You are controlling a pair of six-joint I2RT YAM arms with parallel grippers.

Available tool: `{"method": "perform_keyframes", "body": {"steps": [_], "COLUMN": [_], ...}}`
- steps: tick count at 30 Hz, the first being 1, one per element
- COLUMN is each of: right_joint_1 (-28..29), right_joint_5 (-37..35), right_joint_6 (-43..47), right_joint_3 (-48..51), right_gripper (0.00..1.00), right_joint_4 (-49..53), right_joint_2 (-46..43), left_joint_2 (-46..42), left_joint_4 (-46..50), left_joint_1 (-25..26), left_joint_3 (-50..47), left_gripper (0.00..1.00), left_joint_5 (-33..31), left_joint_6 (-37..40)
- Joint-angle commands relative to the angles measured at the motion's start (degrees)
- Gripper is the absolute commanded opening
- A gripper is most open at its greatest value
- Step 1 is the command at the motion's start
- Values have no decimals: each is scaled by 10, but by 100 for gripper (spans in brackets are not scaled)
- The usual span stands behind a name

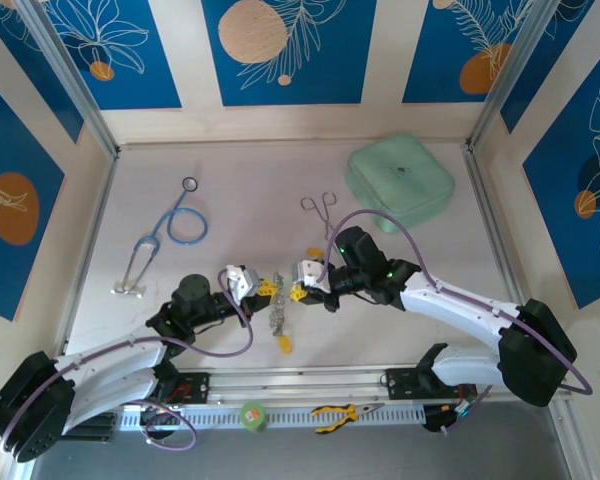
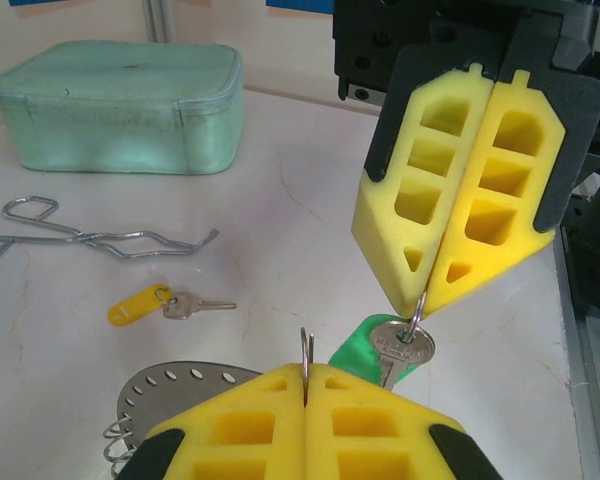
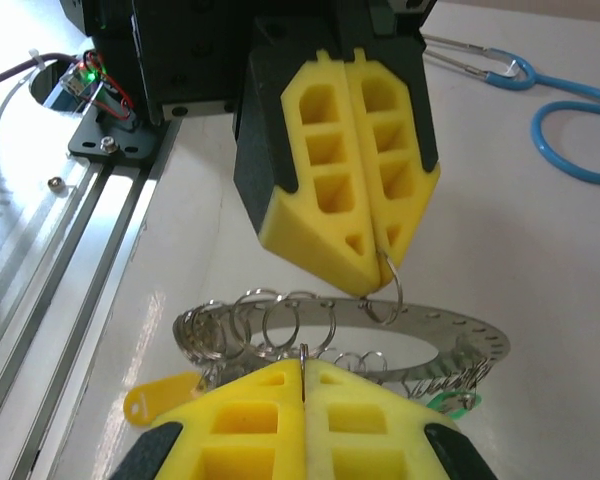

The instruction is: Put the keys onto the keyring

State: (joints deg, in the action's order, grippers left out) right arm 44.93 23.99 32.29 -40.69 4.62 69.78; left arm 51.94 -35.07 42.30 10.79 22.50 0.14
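Over the pale desk (image 2: 280,200), the left pincer (image 2: 307,372) clamps a keyring (image 2: 180,385) loop while the right pincer (image 2: 423,300), tip-to-tip just beyond, pinches the green key (image 2: 400,345) by its ring.

The left arm (image 1: 110,362) and right arm (image 1: 460,305) share one build: white shells on the long links, black blocks at the joints. A pale purple cable (image 1: 376,212) loops along each. Small green lights (image 1: 388,272) glow on the right arm's black housing. The left end effector (image 1: 269,288) and right end effector (image 1: 297,293) have white bodies and black-backed yellow fingers (image 2: 500,190), wedge-shaped, moulded with square and triangular pockets, tapering to a narrow tip.
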Motion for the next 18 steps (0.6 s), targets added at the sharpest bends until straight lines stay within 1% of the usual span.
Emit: {"method": "perform_keyframes", "body": {"steps": [1, 18], "right_joint_1": [6, 14], "right_joint_5": [3, -27], "right_joint_6": [-22, -50], "right_joint_3": [-6, -19], "right_gripper": [0, 0], "right_joint_4": [-27, -70], "right_joint_2": [6, 35], "left_joint_2": [0, -1], "left_joint_4": [-37, -29], "left_joint_1": [6, 7], "left_joint_3": [15, 14], "left_gripper": [0, 0], "left_joint_5": [17, 19], "left_joint_6": [6, 18]}}
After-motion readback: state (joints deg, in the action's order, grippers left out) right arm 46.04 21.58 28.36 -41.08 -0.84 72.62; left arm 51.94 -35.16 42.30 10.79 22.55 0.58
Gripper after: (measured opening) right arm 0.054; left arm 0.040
